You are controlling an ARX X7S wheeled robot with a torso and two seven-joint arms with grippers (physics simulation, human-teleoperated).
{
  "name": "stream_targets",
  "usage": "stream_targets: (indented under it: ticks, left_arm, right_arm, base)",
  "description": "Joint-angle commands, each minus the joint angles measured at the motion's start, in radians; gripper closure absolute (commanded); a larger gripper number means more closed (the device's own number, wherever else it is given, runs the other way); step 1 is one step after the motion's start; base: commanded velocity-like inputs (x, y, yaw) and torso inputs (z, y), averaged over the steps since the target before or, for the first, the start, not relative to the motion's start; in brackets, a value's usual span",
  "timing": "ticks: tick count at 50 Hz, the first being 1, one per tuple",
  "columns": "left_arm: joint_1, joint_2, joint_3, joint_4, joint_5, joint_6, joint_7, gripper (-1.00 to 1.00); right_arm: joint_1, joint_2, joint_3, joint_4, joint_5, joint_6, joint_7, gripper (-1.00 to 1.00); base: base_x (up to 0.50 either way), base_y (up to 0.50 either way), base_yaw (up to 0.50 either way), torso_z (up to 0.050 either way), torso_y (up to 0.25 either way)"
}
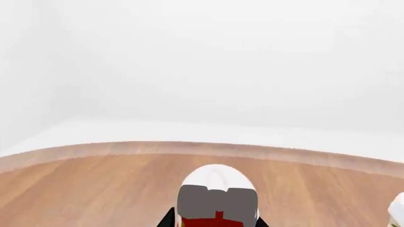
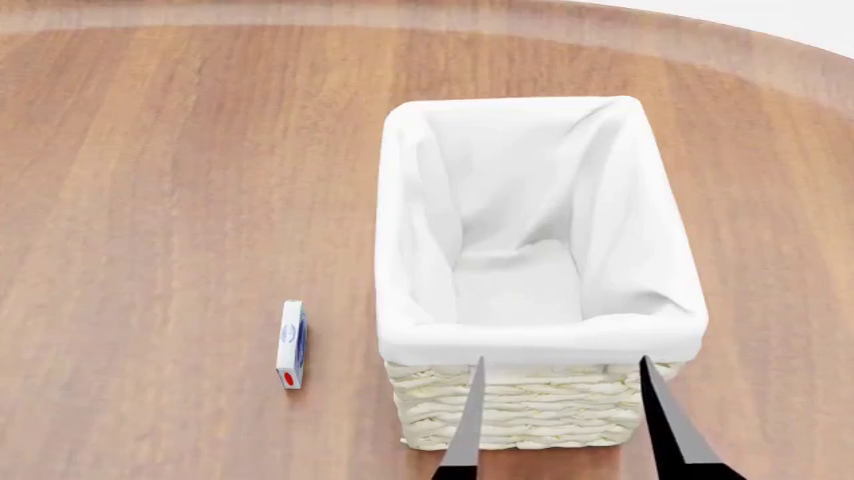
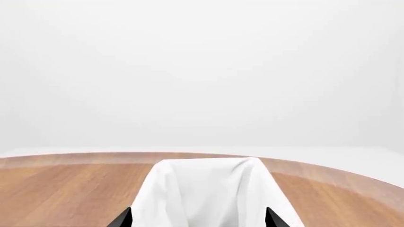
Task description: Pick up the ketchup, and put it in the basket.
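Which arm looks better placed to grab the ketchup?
Left, probably: its wrist view shows the ketchup between the left gripper fingertips. The right gripper hangs open at the basket, with no bottle in sight.

Basket (image 2: 534,345) mid-table (image 2: 160,180); small box (image 2: 291,344) beside; right pincer (image 2: 567,400) open before basket.

The desk (image 2: 160,180) is smooth brown wood with fine lines and a soft shine. The basket (image 2: 534,415) is rough woven wicker, cream colored. Its liner (image 2: 521,270) is soft white cloth with folds. At 9 o'clock from the basket, a small box (image 2: 291,345) looks like smooth card.
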Motion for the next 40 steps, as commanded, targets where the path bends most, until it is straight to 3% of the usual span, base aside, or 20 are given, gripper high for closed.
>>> stream_targets:
  ticks: [1,11,16,27,40]
  left_arm:
    - [-0.252,-0.029,0.157,0.013,-0.102,-0.134,0.074,1.00]
    - [-0.449,-0.018,0.288,0.002,-0.187,-0.247,0.133,1.00]
    - [-0.503,-0.024,0.389,0.015,-0.158,-0.268,0.214,1.00]
    - [-0.618,0.014,0.424,-0.039,-0.275,-0.331,0.283,1.00]
    - [-0.818,0.018,0.539,-0.127,-0.286,-0.414,0.438,1.00]
  right_arm:
    - [0.005,-0.019,0.015,0.006,-0.020,0.009,-0.032,-1.00]
    - [0.006,-0.017,0.009,0.002,-0.018,0.011,-0.029,-1.00]
    - [0.007,-0.016,0.009,0.002,-0.016,0.010,-0.027,-1.00]
    - [0.012,-0.013,0.003,-0.005,-0.014,0.018,-0.023,-1.00]
    - [0.012,-0.008,0.005,-0.007,-0.008,0.015,-0.019,-1.00]
  base:
    - [0.00,0.00,0.00,0.000,0.000]
    - [0.00,0.00,0.00,0.000,0.000]
    - [0.00,0.00,0.00,0.000,0.000]
    - [0.00,0.00,0.00,0.000,0.001]
    - [0.00,0.00,0.00,0.000,0.000]
